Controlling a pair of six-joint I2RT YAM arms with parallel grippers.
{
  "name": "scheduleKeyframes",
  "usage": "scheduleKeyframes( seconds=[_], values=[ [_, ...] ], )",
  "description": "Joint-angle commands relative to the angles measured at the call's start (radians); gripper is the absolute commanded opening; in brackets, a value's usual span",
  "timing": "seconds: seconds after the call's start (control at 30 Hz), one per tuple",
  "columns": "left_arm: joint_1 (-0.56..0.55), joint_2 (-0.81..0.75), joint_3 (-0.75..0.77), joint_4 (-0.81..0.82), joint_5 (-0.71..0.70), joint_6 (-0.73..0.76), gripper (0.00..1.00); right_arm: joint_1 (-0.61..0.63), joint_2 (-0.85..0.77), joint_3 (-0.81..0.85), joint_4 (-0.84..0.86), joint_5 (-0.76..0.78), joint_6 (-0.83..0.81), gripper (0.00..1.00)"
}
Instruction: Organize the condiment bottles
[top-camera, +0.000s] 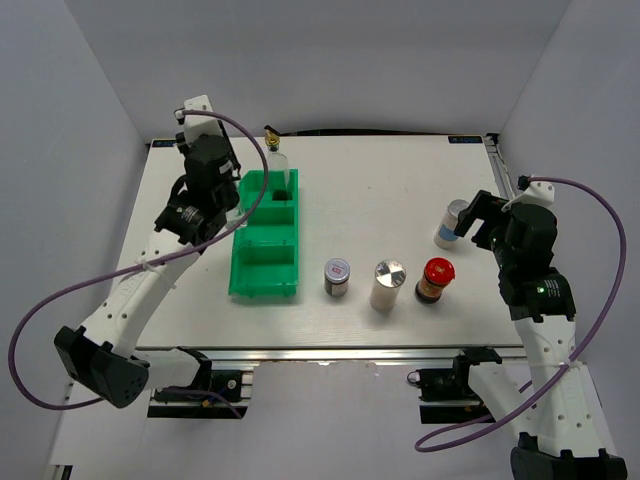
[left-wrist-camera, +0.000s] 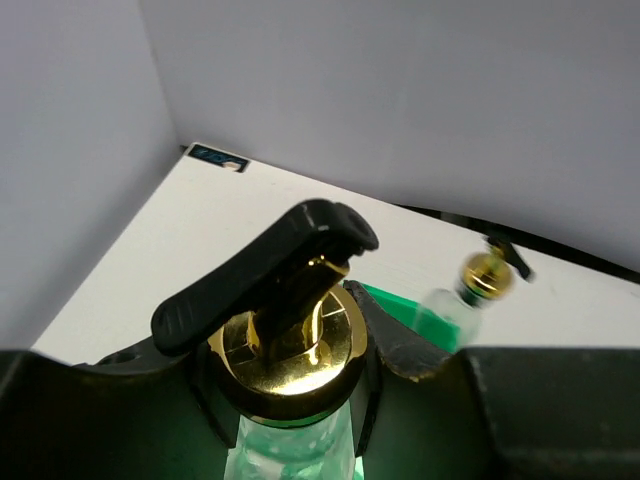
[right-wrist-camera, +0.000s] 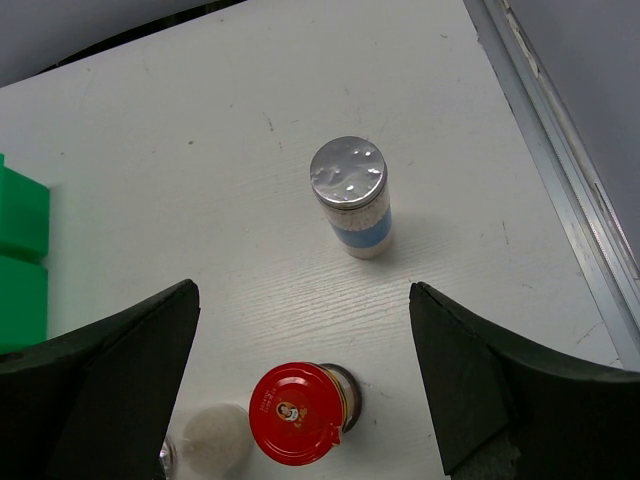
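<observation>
My left gripper (top-camera: 228, 196) is shut on the neck of a clear glass bottle (left-wrist-camera: 288, 345) with a gold cap and black spout, over the far end of the green bin (top-camera: 262, 285). The gripper hides this bottle in the top view. A second glass bottle (top-camera: 276, 163) stands at the bin's far compartment and also shows in the left wrist view (left-wrist-camera: 478, 282). My right gripper (top-camera: 478, 222) is open and empty, beside the blue-labelled jar (top-camera: 452, 222). The dark silver-lidded jar (top-camera: 337, 277), white shaker (top-camera: 388, 285) and red-lidded jar (top-camera: 436, 280) stand in a row near the front edge.
In the right wrist view the blue-labelled jar (right-wrist-camera: 352, 200) stands ahead of my open fingers (right-wrist-camera: 130, 360), and the red-lidded jar (right-wrist-camera: 298, 412) lies between them, lower down. A metal rail (top-camera: 500, 170) runs along the table's right edge. The bin's two near compartments hold nothing.
</observation>
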Motion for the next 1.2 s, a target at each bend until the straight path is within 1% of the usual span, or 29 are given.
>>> scheduleKeyframes(
  seconds=[0.0, 0.1, 0.23, 0.3, 0.4, 0.43, 0.5, 0.7, 0.97, 1.07, 1.17],
  values=[
    [0.061, 0.007, 0.035, 0.095, 0.076, -0.045, 0.00, -0.003, -0.001, -0.010, 0.043, 0.005, -0.013, 0.89],
    [0.084, 0.030, 0.040, 0.147, 0.145, -0.016, 0.00, -0.003, 0.005, -0.007, 0.046, 0.013, -0.017, 0.89],
    [0.127, 0.093, 0.071, 0.200, 0.135, 0.016, 0.00, -0.003, 0.011, 0.001, 0.035, 0.030, -0.020, 0.89],
    [0.159, 0.141, 0.100, 0.215, 0.150, 0.019, 0.00, -0.003, 0.011, 0.001, 0.037, 0.032, -0.022, 0.89],
    [0.178, 0.188, 0.141, 0.223, 0.185, 0.024, 0.00, -0.003, 0.014, 0.000, 0.035, 0.036, -0.022, 0.89],
    [0.180, 0.205, 0.140, 0.227, 0.191, 0.030, 0.00, -0.003, 0.016, 0.000, 0.037, 0.039, -0.023, 0.89],
    [0.183, 0.222, 0.140, 0.290, 0.207, 0.039, 0.00, -0.003, 0.017, 0.001, 0.037, 0.045, -0.023, 0.89],
    [0.189, 0.286, 0.138, 0.370, 0.234, 0.039, 0.00, -0.001, 0.021, 0.000, 0.035, 0.059, -0.026, 0.89],
    [0.193, 0.380, 0.180, 0.405, 0.251, 0.051, 0.00, -0.003, 0.016, 0.003, 0.038, 0.082, -0.029, 0.89],
    [0.192, 0.401, 0.167, 0.441, 0.260, 0.052, 0.00, -0.003, 0.018, 0.003, 0.041, 0.085, -0.031, 0.89],
    [0.193, 0.403, 0.111, 0.500, 0.294, 0.045, 0.00, -0.003, 0.022, 0.003, 0.040, 0.085, -0.032, 0.89]
  ],
)
